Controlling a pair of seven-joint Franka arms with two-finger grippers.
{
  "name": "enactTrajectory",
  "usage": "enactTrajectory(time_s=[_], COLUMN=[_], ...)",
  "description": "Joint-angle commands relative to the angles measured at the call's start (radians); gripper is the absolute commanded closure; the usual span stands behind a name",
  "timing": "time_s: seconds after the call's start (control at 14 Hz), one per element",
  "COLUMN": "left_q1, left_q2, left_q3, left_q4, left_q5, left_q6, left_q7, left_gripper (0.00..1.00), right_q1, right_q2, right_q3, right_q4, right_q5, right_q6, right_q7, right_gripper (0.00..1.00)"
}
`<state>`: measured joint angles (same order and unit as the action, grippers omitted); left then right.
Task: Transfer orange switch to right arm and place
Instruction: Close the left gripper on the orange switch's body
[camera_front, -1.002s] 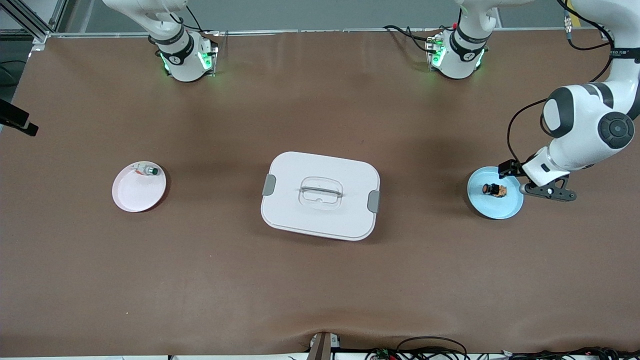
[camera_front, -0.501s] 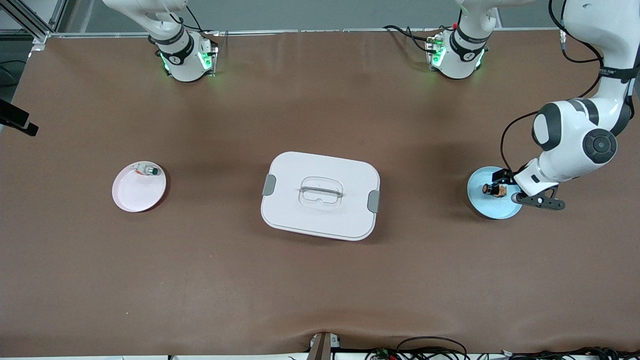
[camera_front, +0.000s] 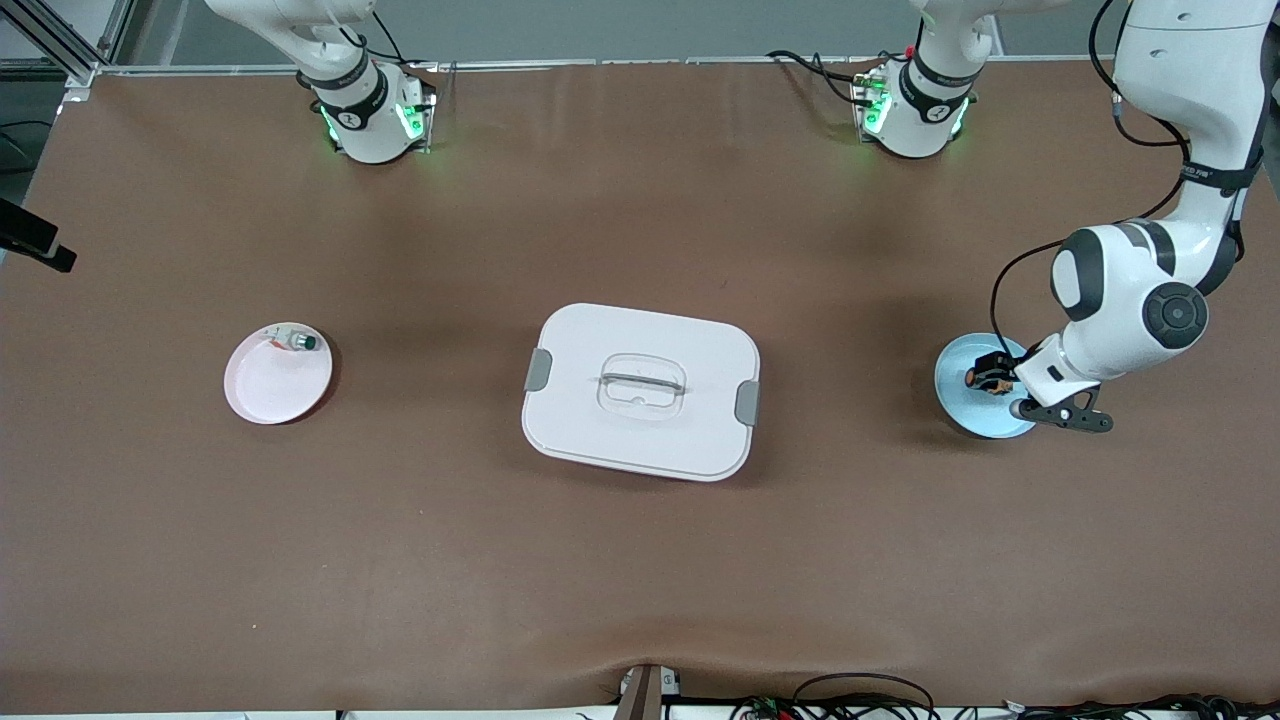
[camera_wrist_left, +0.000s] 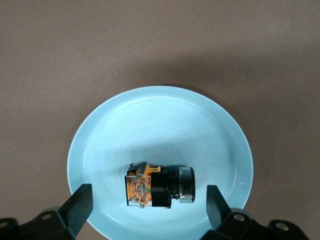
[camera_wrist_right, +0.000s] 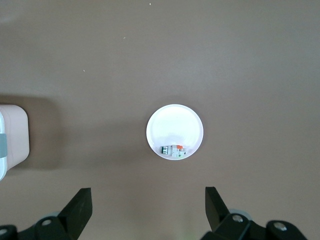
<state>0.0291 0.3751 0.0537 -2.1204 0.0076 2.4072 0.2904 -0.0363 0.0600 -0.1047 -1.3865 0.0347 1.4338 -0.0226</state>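
1. Orange switch (camera_wrist_left: 159, 186): a small, stubby part lying on its side in the blue plate (camera_wrist_left: 115, 130), low in the left wrist frame. In the front frame it sits at the right, partly covered by the left arm's wrist (camera_front: 979, 379).
2. Handling, judged: light and rigid, hard plastic with a metal collar. The round collar end would likely slip or roll; the squarer body with flat sides looks the better place to pinch. The plate's smooth curve may let it slide when nudged.
3. Left end effector (camera_wrist_left: 150, 210): fingers spread wide, straddling the switch, one on each side, holding nothing.
4. Right end effector (camera_wrist_right: 148, 210): fingers wide apart, empty, high over the pink plate (camera_wrist_right: 175, 125). The right arm waits.
5. View differences: the left wrist view shows the switch's orientation and orange face; the front view shows only a speck. The right wrist view shows the green button (camera_wrist_right: 173, 149) at the pink plate's rim, and a corner of the white box (camera_wrist_right: 12, 137).
6. Front view alone shows the whole brown counter (camera_front: 640, 560), with the white box (camera_front: 640, 390) at centre between the two plates.
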Motion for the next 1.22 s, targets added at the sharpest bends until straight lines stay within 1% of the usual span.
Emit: enactTrajectory(time_s=[0.0,0.21,1.15], left_q1=[0.0,0.0,0.009], left_q2=[0.015,0.037,0.076], left_q3=[0.001,0.001,0.001], left_q4=[0.005,0.005,-0.009], left_q5=[-0.014,-0.015,-0.015], left_q6=[0.009,0.009,0.012], left_q7=[0.003,0.003,0.006], left_gripper=[0.0,0.0,0.0], right_q1=[-0.027,-0.028,-0.034], right_q2=[-0.022,-0.022,-0.022], right_q3=[0.014,0.014,0.014], right_q4=[-0.025,-0.025,-0.025], right_q5=[0.011,0.011,0.011], right_q6=[0.01,0.01,0.008], right_q7=[-0.002,-0.003,-0.002], right_gripper=[0.0,0.0,0.0])
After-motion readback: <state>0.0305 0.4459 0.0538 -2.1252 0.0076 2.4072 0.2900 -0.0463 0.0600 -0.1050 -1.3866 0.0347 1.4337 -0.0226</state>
